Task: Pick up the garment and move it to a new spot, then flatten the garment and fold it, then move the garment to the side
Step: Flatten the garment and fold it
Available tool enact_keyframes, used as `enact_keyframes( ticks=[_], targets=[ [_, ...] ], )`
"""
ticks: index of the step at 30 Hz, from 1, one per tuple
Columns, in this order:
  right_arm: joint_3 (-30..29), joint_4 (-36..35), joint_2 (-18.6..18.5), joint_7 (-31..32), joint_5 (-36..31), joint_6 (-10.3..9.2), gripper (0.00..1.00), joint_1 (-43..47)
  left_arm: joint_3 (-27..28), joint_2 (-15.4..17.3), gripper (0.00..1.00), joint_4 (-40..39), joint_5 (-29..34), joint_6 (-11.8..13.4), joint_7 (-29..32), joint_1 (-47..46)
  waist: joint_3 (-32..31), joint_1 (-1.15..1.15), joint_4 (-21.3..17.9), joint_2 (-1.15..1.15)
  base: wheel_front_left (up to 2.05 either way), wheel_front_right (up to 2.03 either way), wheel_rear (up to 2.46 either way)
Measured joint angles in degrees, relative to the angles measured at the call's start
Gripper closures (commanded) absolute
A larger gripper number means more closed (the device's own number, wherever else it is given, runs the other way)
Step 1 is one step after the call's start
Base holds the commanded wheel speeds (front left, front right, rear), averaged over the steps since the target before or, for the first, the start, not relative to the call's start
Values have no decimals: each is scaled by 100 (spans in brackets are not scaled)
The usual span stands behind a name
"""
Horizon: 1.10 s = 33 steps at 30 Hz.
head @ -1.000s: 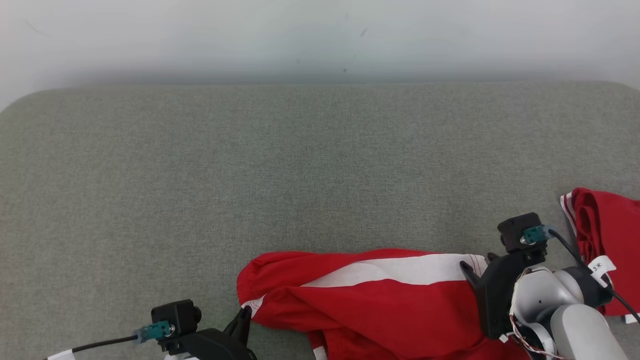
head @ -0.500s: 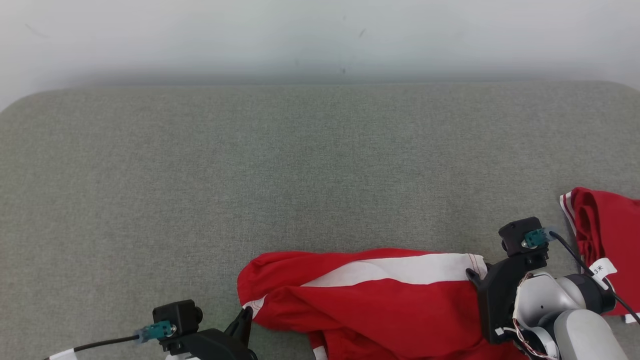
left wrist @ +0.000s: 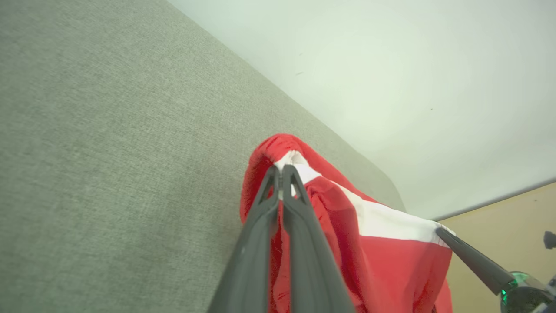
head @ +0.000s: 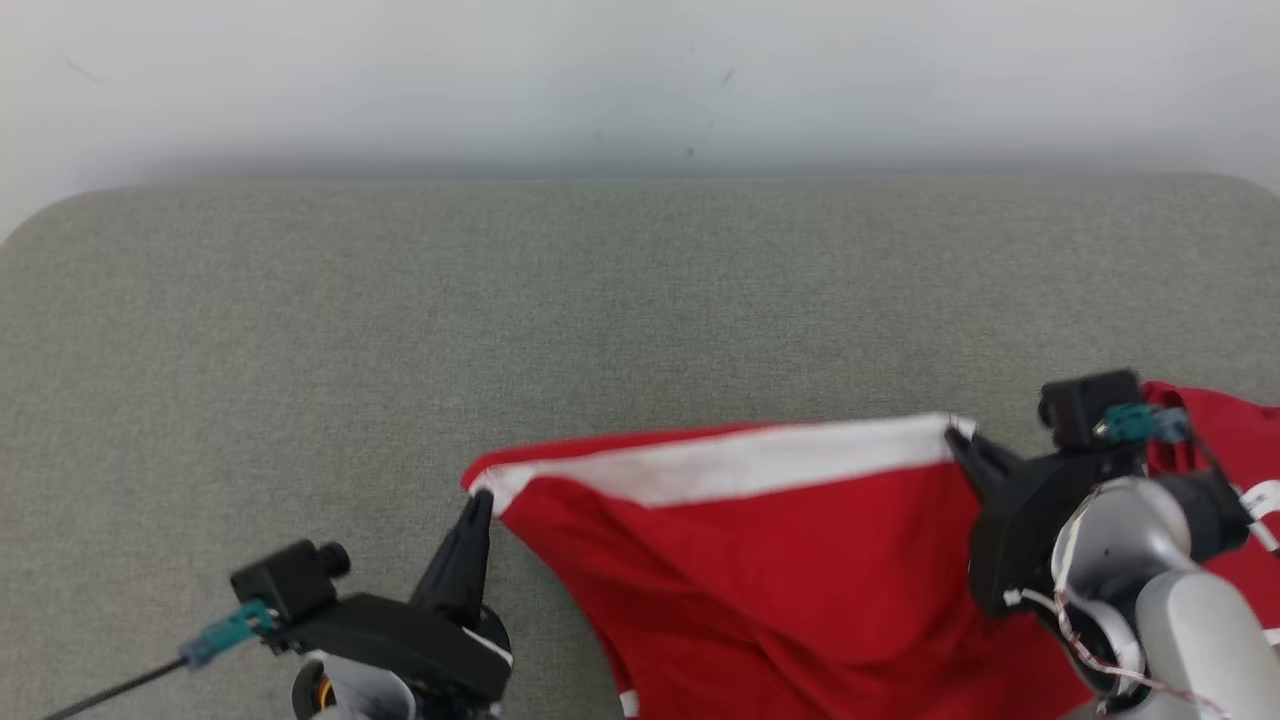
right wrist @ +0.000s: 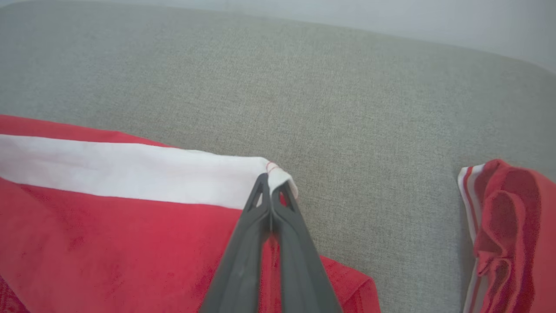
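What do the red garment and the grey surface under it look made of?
Red garment: soft matte knit, probably cotton or polyester jersey; it drapes in loose folds, with a stitched white band along its top edge. Grey surface: matte woven upholstery cloth with a fine heathered weave; its rounded corners hint at padding, unconfirmed.

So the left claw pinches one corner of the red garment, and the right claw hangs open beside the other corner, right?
Not quite. The right gripper is shut on the other corner of the garment, as the right wrist view shows. The left gripper does pinch its corner.
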Motion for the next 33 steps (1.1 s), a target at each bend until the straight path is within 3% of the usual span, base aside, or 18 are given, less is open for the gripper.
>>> enact_keyframes(
  ticks=[3, 6, 8, 11, 13, 19, 22, 27, 31, 33],
  targets=[
    [-66, -258, -35, -285, 307, 0, 100, -241, 303, -30, 100, -402, -421, -376, -10, -98, -67, 0, -73, 0, 0, 0, 0],
    [-64, -425, -256, -331, 543, 0, 100, -528, 638, 111, 100, -775, -824, -504, 274, -438, -94, 0, -174, 0, 0, 0, 0],
    [7, -478, -405, -335, 714, 0, 100, -908, 865, 201, 100, -965, -1118, -430, 576, -804, -68, -1, -242, 0, 0, 0, 0],
    [55, -280, -454, -383, 1129, -2, 100, -1754, 865, 491, 100, -996, -1094, -122, 1128, -1539, 70, 0, -324, 0, 0, 0, 0],
    [207, 26, -487, -479, 1165, -1, 100, -2399, 903, 446, 100, -927, -1159, 41, 1359, -2072, 213, 0, -379, 0, 0, 0, 0],
    [414, 1121, -499, -1716, 494, -1, 100, -4412, 1371, 183, 100, -503, -923, -68, 979, -3963, 830, 1, -574, 0, 0, 0, 0],
    [336, 1686, -369, -2599, -73, -1, 100, -5226, 1626, -13, 100, -121, -760, -324, 447, -4810, 1127, 2, -712, 1, 0, 0, 0],
    [241, 2216, -152, -3955, -875, 0, 100, -6206, 1759, -211, 100, 188, -385, -1022, -347, -5739, 1433, 2, -1037, 1, 0, 0, 0],
    [576, 2674, -226, -4174, -1085, 0, 100, -6247, 1655, -244, 100, 369, -177, -1512, -527, -5747, 1610, 1, -1227, 0, 0, 0, 0],
    [1118, 2961, -308, -4056, -899, -2, 100, -5971, 1524, -179, 100, 645, -153, -1613, -535, -5328, 1677, 1, -1288, 1, 0, 0, 0]
  ],
)
